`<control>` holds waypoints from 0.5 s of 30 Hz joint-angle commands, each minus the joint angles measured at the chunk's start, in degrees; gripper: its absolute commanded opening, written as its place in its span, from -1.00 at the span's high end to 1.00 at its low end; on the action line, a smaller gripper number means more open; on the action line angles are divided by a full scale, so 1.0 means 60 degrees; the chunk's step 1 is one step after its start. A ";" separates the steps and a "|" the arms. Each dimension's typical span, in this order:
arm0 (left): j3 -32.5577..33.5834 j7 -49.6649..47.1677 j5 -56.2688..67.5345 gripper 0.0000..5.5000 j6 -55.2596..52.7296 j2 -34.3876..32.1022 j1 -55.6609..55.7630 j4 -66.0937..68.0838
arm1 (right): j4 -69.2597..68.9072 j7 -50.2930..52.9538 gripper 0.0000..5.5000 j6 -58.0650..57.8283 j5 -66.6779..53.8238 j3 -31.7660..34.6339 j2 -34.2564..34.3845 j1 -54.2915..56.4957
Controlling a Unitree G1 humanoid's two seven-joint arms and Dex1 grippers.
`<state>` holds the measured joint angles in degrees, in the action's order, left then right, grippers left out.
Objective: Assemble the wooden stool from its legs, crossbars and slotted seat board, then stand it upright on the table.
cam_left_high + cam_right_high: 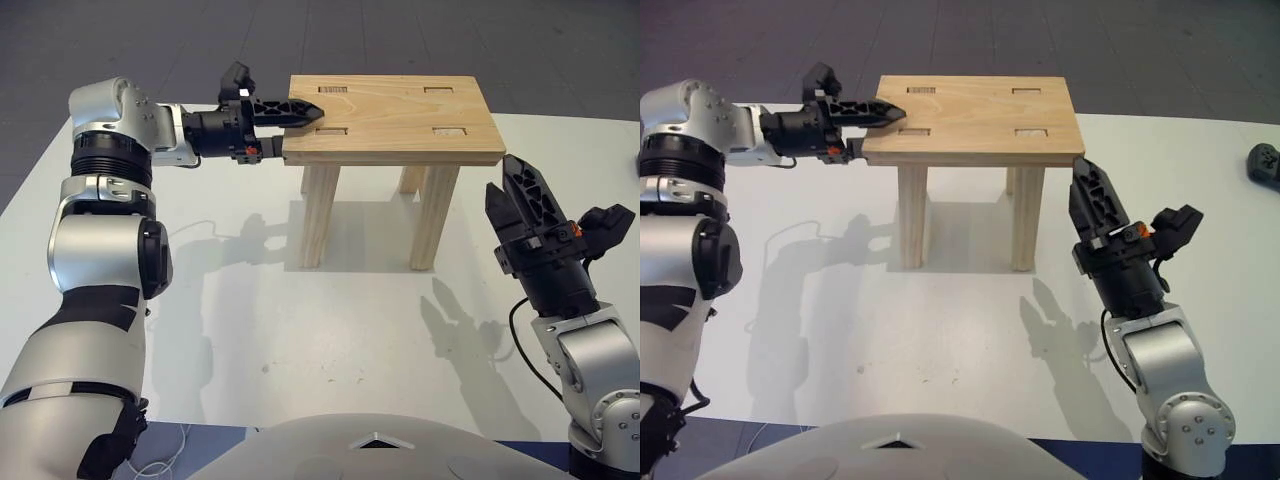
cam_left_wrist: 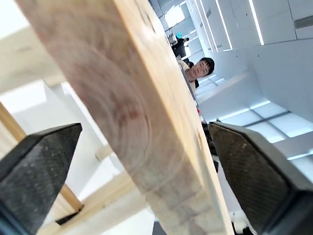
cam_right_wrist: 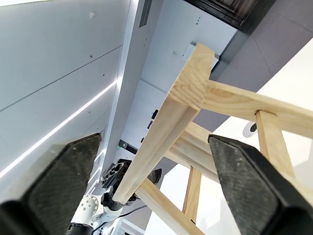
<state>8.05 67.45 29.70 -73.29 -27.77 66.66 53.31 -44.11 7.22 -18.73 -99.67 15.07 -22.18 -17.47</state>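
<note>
Stool [image 1: 390, 115] of pale, seemingly unvarnished wood

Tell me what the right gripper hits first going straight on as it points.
Most likely the seat board: its right end shows dead ahead, framed by the right gripper's open fingers; depth is unclear.

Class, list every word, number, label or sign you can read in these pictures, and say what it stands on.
There are none to read. The wooden stool's seat board shows only grain and slots. The table, the left pincer and the right pincer bear no legible print.
</note>
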 commanded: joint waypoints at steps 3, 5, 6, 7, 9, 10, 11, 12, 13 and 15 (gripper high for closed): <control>0.2565 -0.3100 0.0959 -0.96 0.0370 0.0823 -0.2982 -0.5642 | -0.0521 -0.0173 -0.90 0.0444 0.1657 0.0328 0.0235 -0.0352; 0.2778 -0.4526 0.0483 -0.96 0.1798 0.1622 -0.4318 -0.8326 | -0.0510 0.0179 -0.95 0.0533 0.3140 0.0489 0.0058 -0.0293; 0.2494 -0.5011 0.0012 -0.96 0.2775 0.1944 -0.4910 -0.9342 | -0.0469 0.0420 -0.95 0.0560 0.4036 0.0558 -0.0048 -0.0237; 0.2206 -0.5620 -0.0483 -0.96 0.3621 0.2323 -0.5387 -0.9998 | -0.0298 0.0706 -0.95 0.0527 0.5263 0.0528 -0.0232 -0.0195; 0.1673 -0.6867 -0.1435 -0.96 0.5279 0.3137 -0.6134 -1.0594 | 0.0384 0.1154 -0.95 0.0586 0.7314 0.0421 -0.0453 -0.0087; 0.1421 -0.7500 -0.1952 -0.96 0.6010 0.3445 -0.6427 -1.0613 | 0.0794 0.1197 -0.95 0.0671 0.8170 0.0309 -0.0534 -0.0039; 0.1094 -0.8016 -0.2509 -0.96 0.6855 0.3671 -0.6654 -1.0449 | 0.1186 0.1245 -0.95 0.0751 0.8923 0.0229 -0.0602 0.0008; 0.0797 -0.8434 -0.2999 -0.96 0.7482 0.3787 -0.6820 -1.0237 | 0.1491 0.1224 -0.95 0.0754 0.9384 0.0120 -0.0646 0.0093; 0.0807 -0.8833 -0.3119 -0.96 0.7752 0.4077 -0.6903 -0.9998 | 0.1746 0.1104 -0.95 0.0788 0.9713 -0.0037 -0.0653 0.0271; 0.0587 -0.9517 -0.3651 -0.96 0.8550 0.4329 -0.7072 -0.9516 | 0.2441 0.1036 -0.95 0.0844 1.0539 -0.0304 -0.0705 0.0797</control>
<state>15.23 19.94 15.31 -32.65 -5.97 28.83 -4.82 -36.84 12.81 -14.24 -47.30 15.38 -24.82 -16.77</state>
